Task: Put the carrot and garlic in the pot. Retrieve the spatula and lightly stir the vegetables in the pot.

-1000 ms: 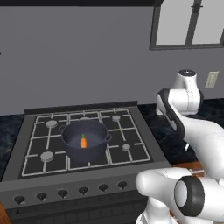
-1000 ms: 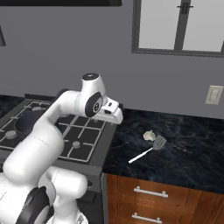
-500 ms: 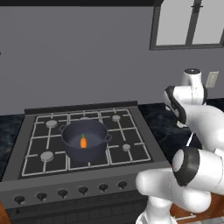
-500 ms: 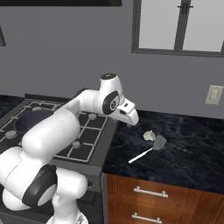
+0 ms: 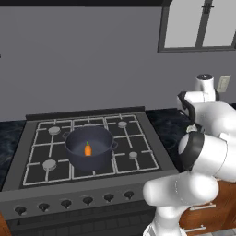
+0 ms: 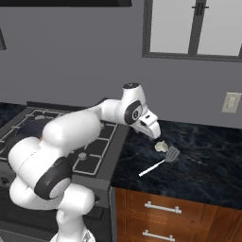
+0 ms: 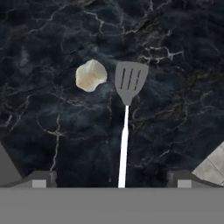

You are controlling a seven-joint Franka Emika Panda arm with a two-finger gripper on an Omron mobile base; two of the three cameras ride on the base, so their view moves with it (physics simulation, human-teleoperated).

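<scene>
The carrot (image 5: pixel 87 149) lies inside the pot (image 5: pixel 89 145), which sits on the stove (image 5: pixel 138 156) at its middle, while the garlic (image 7: pixel 90 75) rests on the dark marble counter (image 7: pixel 175 109) just beside the spatula (image 7: pixel 127 109), at about 9 o'clock of its slotted blade. The gripper (image 7: pixel 111 180) hangs over the counter with its fingertips (image 7: pixel 41 178) set wide apart and nothing between them, the spatula's handle running down toward the gap. No brand, label or writing can be read anywhere.
</scene>
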